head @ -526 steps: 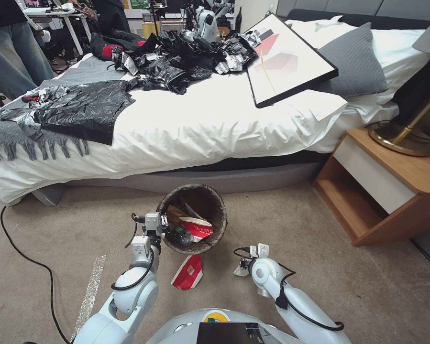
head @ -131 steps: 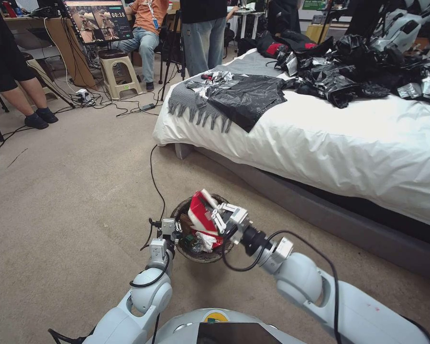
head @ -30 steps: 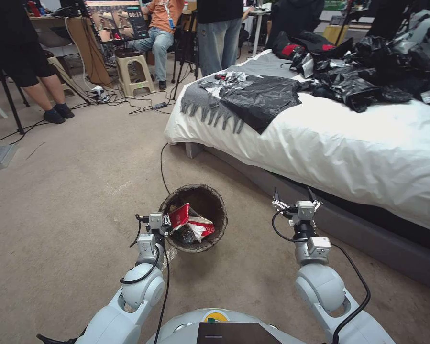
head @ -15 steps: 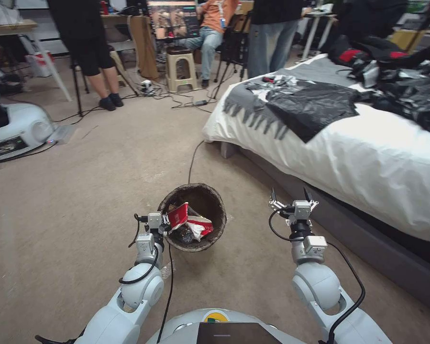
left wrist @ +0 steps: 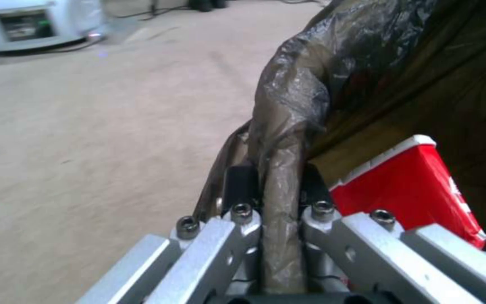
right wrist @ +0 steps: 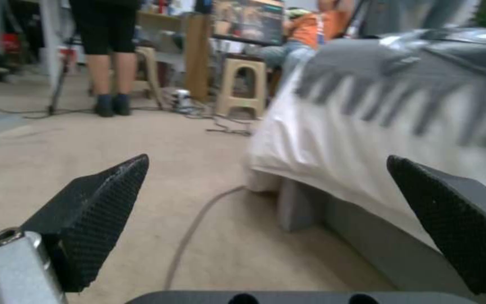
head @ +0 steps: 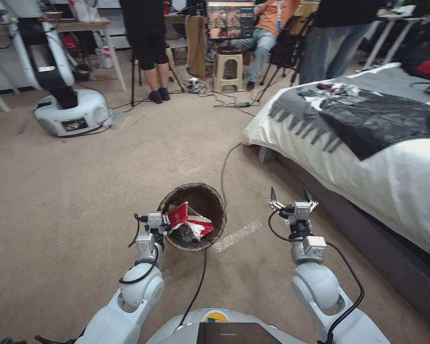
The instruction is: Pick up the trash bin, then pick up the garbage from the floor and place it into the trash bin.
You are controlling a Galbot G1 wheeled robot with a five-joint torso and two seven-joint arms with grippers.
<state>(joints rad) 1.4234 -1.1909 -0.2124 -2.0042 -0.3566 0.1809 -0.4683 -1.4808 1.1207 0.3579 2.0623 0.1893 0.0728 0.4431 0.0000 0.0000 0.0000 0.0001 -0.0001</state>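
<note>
The trash bin [head: 210,196], lined with a dark bag, hangs in front of me above the carpeted floor [head: 104,177]. My left gripper [head: 163,222] is shut on its left rim; the left wrist view shows the bag-covered rim [left wrist: 279,198] pinched between both fingers. Inside the trash bin lies garbage: a red-white carton [head: 179,215] [left wrist: 411,185] and other wrappers [head: 198,228]. My right gripper [head: 290,196] is held out to the right of the bin, open and empty, its two black pads [right wrist: 99,211] wide apart.
A bed [head: 377,157] with white sheet and grey blanket runs along the right. A black cable [head: 224,167] crosses the carpet past the bin. Another robot's white base [head: 71,112] stands far left. A stool [head: 228,67] and standing people are at the back.
The whole view has swung left: the bed has slid to the right and another robot's base has come into sight. The left arm and the held bin keep their pose; the right gripper has risen and opened.
</note>
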